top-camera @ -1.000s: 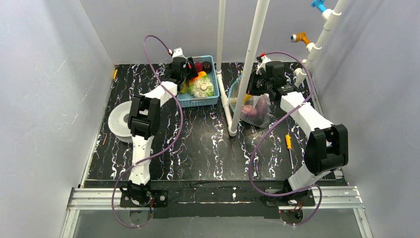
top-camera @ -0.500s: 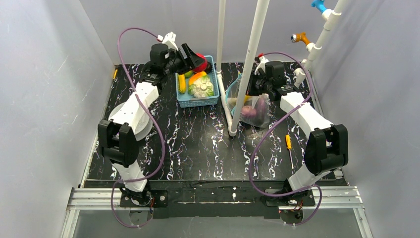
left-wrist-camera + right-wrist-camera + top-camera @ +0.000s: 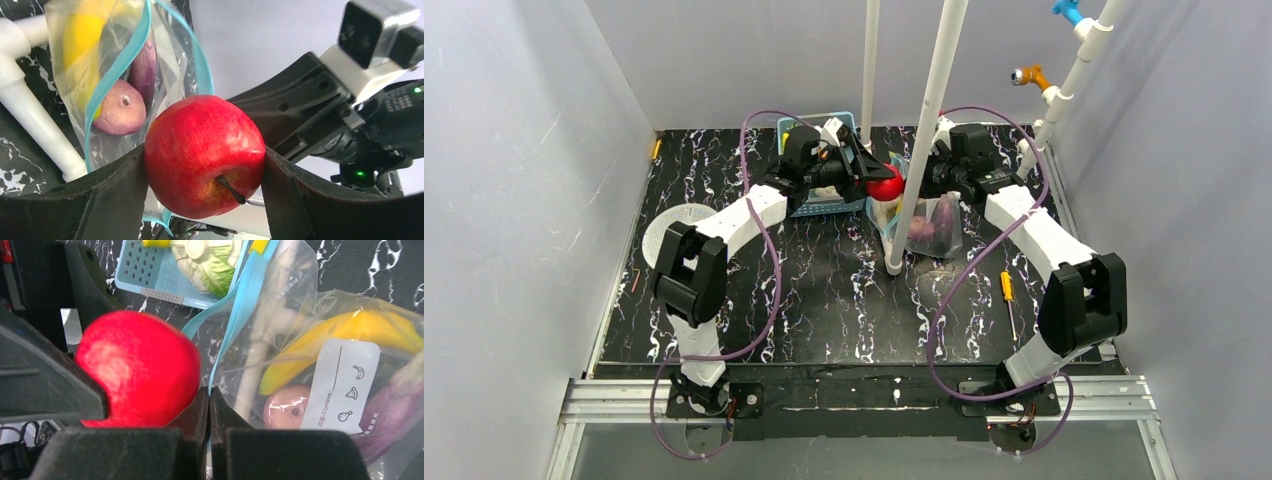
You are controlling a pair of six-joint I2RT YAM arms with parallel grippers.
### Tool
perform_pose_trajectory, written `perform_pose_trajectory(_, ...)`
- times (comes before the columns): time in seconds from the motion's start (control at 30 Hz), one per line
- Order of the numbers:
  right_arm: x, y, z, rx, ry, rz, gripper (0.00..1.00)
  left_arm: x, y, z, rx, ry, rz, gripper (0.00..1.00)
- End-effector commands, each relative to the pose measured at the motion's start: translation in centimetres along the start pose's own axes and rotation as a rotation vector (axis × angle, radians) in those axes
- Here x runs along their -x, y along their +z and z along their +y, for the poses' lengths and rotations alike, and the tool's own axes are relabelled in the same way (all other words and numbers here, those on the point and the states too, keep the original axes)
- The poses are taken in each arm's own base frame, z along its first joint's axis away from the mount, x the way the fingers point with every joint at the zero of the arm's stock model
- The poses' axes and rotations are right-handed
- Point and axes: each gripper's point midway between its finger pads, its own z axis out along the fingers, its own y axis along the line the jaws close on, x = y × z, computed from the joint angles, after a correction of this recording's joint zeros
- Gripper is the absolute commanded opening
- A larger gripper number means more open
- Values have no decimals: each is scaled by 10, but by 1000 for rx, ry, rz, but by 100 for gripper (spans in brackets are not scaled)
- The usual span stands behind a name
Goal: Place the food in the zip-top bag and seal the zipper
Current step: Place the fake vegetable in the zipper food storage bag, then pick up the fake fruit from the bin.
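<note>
**Apple held at the mouth of the bag**

The left gripper (image 3: 205,167) holds the red apple (image 3: 205,156) between its 2 fingers, with the jaws spread as wide as the fruit. The apple is in the air, just beside the open mouth of the zip-top bag (image 3: 107,65) and near the light-blue basket (image 3: 150,275). The right gripper (image 3: 209,402) has its jaws pressed together and pinches the teal zipper (image 3: 235,315) at the bag's edge. Inside the bag lie the yellow banana (image 3: 350,327), a purple eggplant and a round pinkish fruit. The bag hangs close to a white pipe (image 3: 921,150). A cabbage (image 3: 210,260) sits in the basket.
</note>
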Motion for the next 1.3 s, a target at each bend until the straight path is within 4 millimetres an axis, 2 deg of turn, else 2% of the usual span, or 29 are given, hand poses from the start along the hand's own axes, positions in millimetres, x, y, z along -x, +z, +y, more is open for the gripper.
perform_pose_trajectory(0.0, 38, -30, 31, 67, -70, -133, 1, -23, -8, 8, 82, 1, 38, 31)
perform_pose_trajectory(0.1, 41, -37, 36, 84, -81, -162, 1, -28, -11, 24, 146, 5, 34, 32)
perform_pose_trajectory(0.23, 43, -42, 44, 119, -88, -179, 1, -26, -11, 35, 195, 12, 20, 34)
perform_pose_trajectory(0.33, 42, -41, 45, 125, -87, -176, 1, -27, -4, 40, 218, 13, 48, 47)
perform_pose_trajectory(0.4, 42, -40, 44, 121, -85, -174, 1, -26, 0, 36, 214, 18, 71, 55)
perform_pose_trajectory(0.57, 41, -36, 40, 113, -81, -168, 1, -26, 5, 14, 149, 69, 95, 69)
perform_pose_trajectory(0.73, 39, -32, 40, 122, -76, -157, 1, -23, -1, -3, 115, 129, 71, 93)
perform_pose_trajectory(1.03, 39, -30, 38, 112, -73, -157, 1, -19, -13, 0, 194, 206, 64, 95)
perform_pose_trajectory(1.17, 38, -28, 35, 102, -70, -155, 1, 4, -31, -3, 265, 291, -41, 94)
perform_pose_trajectory(1.27, 38, -27, 34, 102, -68, -152, 1, 26, -54, 1, 342, 322, -160, 94)
